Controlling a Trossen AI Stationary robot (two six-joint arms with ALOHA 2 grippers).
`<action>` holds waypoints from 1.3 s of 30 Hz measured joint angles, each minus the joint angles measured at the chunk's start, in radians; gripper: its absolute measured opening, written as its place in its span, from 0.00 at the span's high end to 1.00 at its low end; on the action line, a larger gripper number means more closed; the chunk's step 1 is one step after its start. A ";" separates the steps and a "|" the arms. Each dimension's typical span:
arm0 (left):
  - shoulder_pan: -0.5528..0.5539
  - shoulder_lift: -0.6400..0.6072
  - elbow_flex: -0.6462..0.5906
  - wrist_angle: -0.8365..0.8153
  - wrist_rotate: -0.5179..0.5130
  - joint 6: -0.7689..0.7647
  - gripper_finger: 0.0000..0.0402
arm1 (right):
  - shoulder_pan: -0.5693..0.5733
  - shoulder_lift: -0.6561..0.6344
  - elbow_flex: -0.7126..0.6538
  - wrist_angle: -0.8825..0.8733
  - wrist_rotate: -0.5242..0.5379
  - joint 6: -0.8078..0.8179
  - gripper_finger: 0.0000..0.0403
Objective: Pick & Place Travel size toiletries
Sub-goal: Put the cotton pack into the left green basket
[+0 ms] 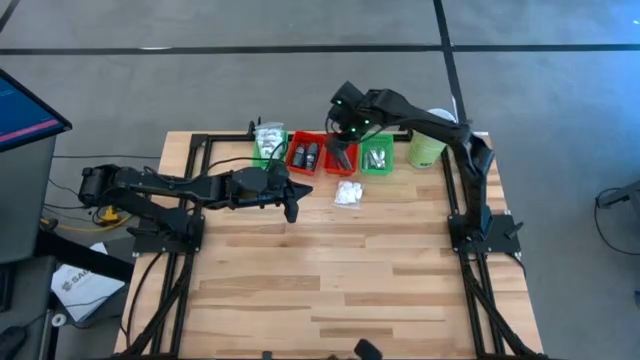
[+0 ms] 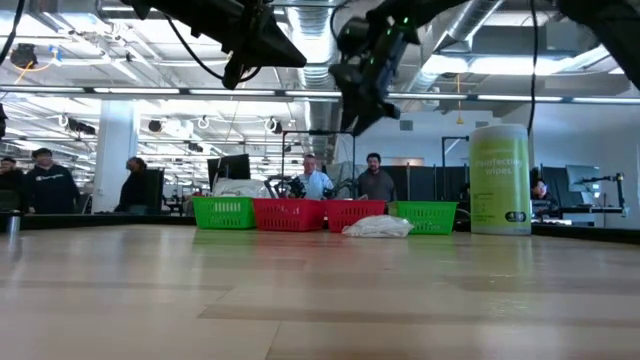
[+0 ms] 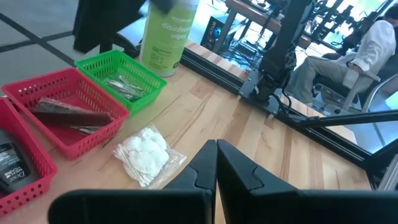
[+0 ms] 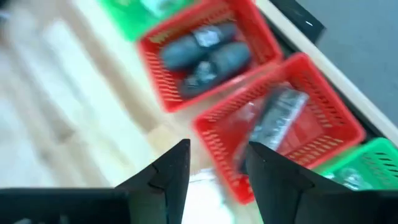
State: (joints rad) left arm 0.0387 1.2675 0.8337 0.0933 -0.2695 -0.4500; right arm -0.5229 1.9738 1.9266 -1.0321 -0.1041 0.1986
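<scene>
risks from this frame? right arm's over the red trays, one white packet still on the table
1. The right gripper, open, hovers above the red tray holding dark grey bars; dropping low could clip its rim.
2. The white packet lies just in front of the tray row, leaving little finger room.
3. The left gripper, shut, waits beside that packet; arms could meet.

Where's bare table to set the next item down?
Free: the wood in front of the white packet, between both arm bases, down to the near edge. Crowded: the back row of trays, with the right gripper above and the canister beside.
</scene>
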 joint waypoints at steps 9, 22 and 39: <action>0.000 0.000 0.000 0.000 0.003 -0.003 1.00 | 0.092 -0.116 0.000 -0.059 -0.033 -0.026 0.71; 0.000 0.000 0.000 0.000 0.013 -0.003 1.00 | 0.199 -0.297 -0.309 0.039 -0.051 0.070 0.88; 0.000 0.000 0.000 0.000 0.013 -0.002 1.00 | 0.257 -0.580 -1.001 0.467 -0.054 0.570 0.95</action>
State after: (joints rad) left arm 0.0387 1.2675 0.8337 0.0933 -0.2565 -0.4519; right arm -0.2663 1.3941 0.9258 -0.5650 -0.1584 0.7686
